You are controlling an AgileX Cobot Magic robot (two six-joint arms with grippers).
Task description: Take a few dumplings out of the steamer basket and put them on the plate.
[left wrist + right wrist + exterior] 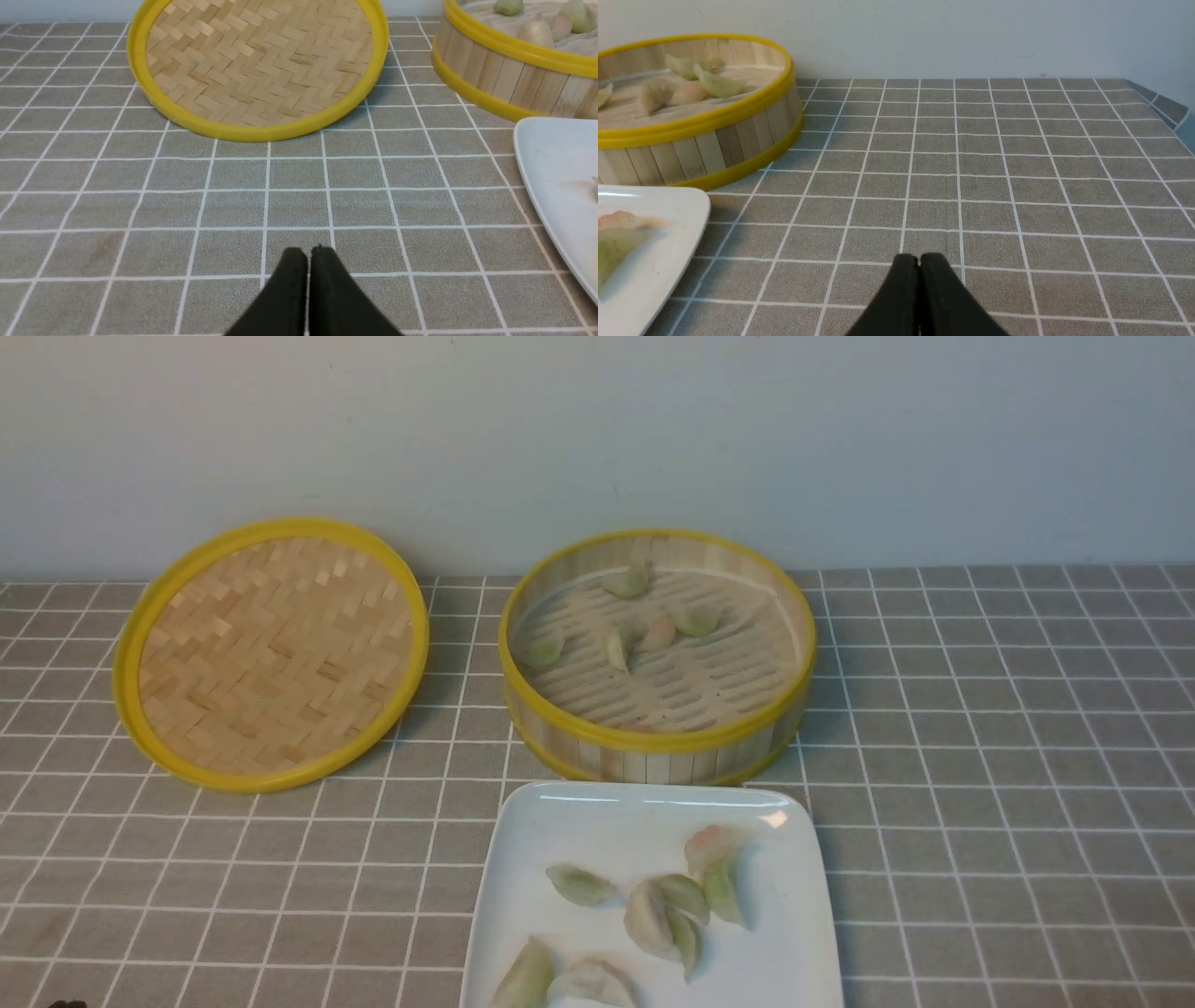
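Note:
The round bamboo steamer basket (653, 747) stands at the back centre with several dumplings (695, 619) on its slatted floor. In front of it the white square plate (597, 812) carries several dumplings (665, 915), pale green, whitish and one pinkish. Neither arm shows in the front view. In the left wrist view my left gripper (308, 252) is shut and empty, low over the cloth, with the basket (495, 70) and the plate (551, 163) off to one side. My right gripper (919, 257) is shut and empty too, over bare cloth beside the plate (668, 233) and basket (705, 149).
The flat woven bamboo lid (271, 649) with a yellow rim lies left of the basket, tilted up at the back. A grey checked cloth (1008, 756) covers the table, and a pale wall stands behind. The table's right edge (1171, 112) shows in the right wrist view.

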